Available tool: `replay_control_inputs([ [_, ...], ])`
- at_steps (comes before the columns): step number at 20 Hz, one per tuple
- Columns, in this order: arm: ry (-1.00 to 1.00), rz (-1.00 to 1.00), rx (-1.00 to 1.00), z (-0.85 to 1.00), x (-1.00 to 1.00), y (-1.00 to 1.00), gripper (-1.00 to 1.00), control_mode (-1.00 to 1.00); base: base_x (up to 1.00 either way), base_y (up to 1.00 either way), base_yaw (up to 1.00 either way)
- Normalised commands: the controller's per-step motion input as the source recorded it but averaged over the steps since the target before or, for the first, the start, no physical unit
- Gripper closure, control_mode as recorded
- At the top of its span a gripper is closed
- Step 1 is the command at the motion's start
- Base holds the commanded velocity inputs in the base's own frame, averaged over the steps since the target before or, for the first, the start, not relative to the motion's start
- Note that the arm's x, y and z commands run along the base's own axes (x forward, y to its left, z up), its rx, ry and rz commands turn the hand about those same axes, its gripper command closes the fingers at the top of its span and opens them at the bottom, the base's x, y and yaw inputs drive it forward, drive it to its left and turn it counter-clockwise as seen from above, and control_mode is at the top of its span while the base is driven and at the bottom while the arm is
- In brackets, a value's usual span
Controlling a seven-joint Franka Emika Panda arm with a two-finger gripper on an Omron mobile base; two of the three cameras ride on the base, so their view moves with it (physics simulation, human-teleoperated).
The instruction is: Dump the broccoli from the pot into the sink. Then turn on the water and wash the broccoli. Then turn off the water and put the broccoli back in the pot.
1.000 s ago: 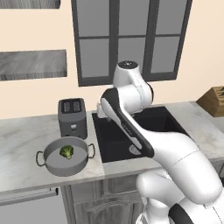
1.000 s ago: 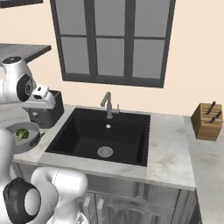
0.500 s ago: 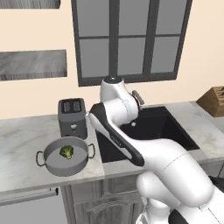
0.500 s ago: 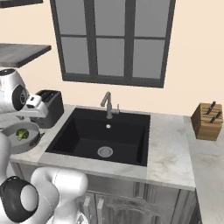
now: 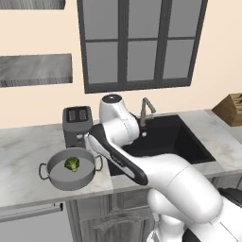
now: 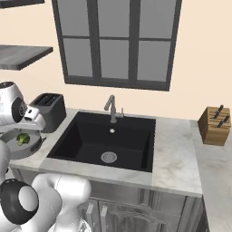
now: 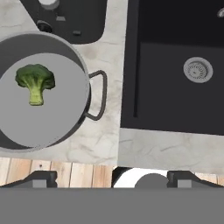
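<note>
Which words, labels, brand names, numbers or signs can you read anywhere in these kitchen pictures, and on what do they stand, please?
None: no readable text appears in any view.
The boxy dark grey toaster, the wide grey metal pot, the black rectangular sink, the slim grey faucet and the wooden knife block all carry no lettering or marks.

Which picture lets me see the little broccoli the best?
The hand view: it looks straight down into the pot, so the broccoli shows large, with floret and pale stem clear. In the left base view it is a small green clump. In the right base view it peeks out small at the far left.
</note>
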Motion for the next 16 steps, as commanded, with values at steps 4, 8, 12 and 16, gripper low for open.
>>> replay_control_inputs([
  [4,0.06,0.00,0.00,-0.39,0.16,0.18,-1.00,-1.00,0.00,0.00,0.00],
  [8,0.06,0.00,0.00,-0.36,0.24,0.14,-1.00,-1.00,0.00,0.00,0.00],
  [12,0.04,0.00,0.00,-0.29,0.23,0.11,-1.00,-1.00,0.00,0.00,0.00],
  [16,0.00,0.00,0.00,-0.23,0.17,0.09,-1.00,-1.00,0.00,0.00,0.00],
])
